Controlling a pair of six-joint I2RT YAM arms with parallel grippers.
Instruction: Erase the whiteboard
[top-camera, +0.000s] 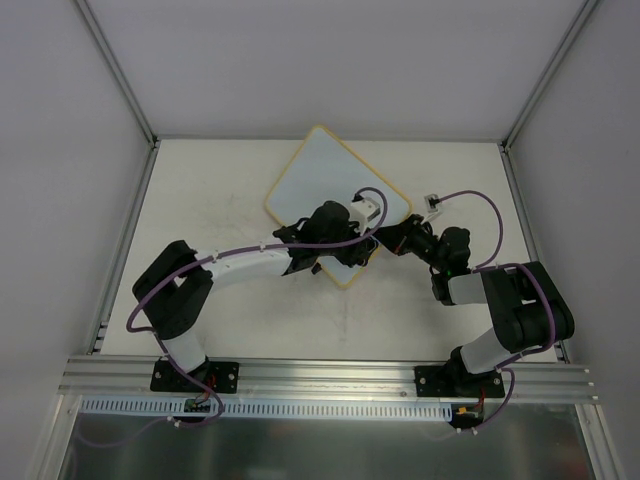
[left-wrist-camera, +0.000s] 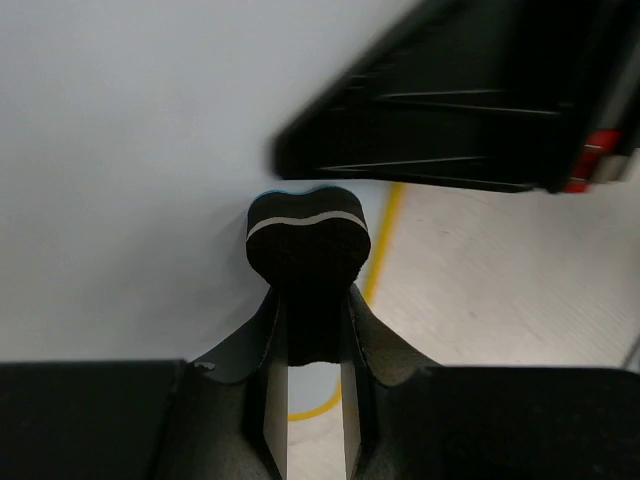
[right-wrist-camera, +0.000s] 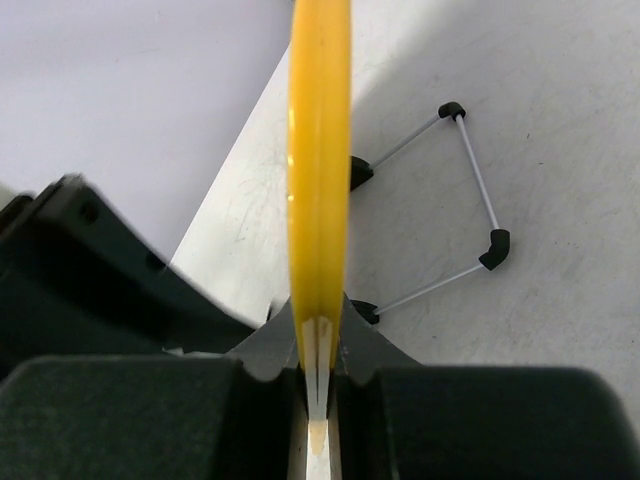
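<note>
1. Near the middle of the table (top-camera: 220, 200) lies the whiteboard (top-camera: 320, 180), turned corner-on like a diamond. Both arms reach in over its near-right corner.
2. The right gripper (right-wrist-camera: 318, 340) has its fingers pinched tight on the yellow rim (right-wrist-camera: 318, 150), which its wrist camera sees edge-on. Whether that edge is lifted off the table cannot be told.
3. The left gripper (left-wrist-camera: 307, 310) has its fingers clamped on the stem of a small black eraser (left-wrist-camera: 307, 235), which sits against or just over the pale face. Actual contact is not clear.
4. A bent wire stand (right-wrist-camera: 494, 247) with black end caps shows on the table side of the board, just beside the pinched edge.
5. Handling, as a judgement: the board looks thin, stiff and light, with a slick face. It would probably skate across the table under a sideways rub, so the pinch on the rim is what holds it steady.
6. The rim is the sensible place to take hold: it gives a firm bite and leaves the face free for wiping. A grip near a corner resists twisting less than one at mid-edge.
7. Hard downward pressure far from the pinch could tip or swing the board, so lighter strokes near the held edge look safer.
</note>
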